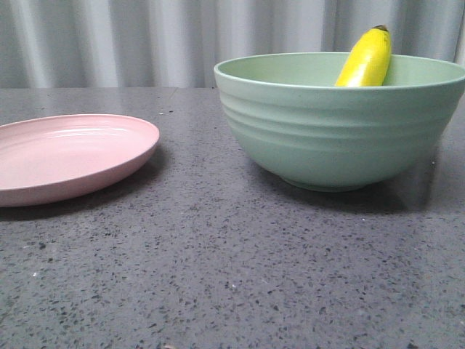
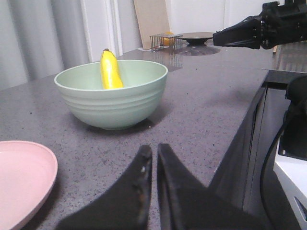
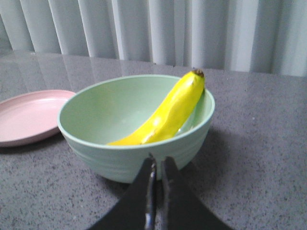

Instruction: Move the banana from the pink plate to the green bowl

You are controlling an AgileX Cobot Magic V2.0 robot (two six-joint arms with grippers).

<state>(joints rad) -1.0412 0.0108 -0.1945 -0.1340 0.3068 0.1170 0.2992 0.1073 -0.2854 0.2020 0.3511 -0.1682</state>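
The yellow banana [image 1: 368, 59] lies inside the pale green ridged bowl [image 1: 334, 134], leaning on the far wall with its dark tip above the rim. It also shows in the left wrist view [image 2: 111, 70] and the right wrist view [image 3: 168, 115]. The pink plate [image 1: 65, 156] stands empty to the bowl's left. My left gripper [image 2: 154, 153] is shut and empty, held back on my side, short of both plate [image 2: 21, 179] and bowl [image 2: 112, 98]. My right gripper [image 3: 157, 163] is shut and empty, held back, well clear of the bowl. Neither gripper shows in the front view.
The dark speckled table [image 1: 218, 276] runs to an edge on the robot's side [image 2: 254, 110]. The other arm [image 2: 259, 31] reaches over the table's far end. A wire rack [image 2: 165, 40] and a round dish stand far back. Pale curtains hang behind.
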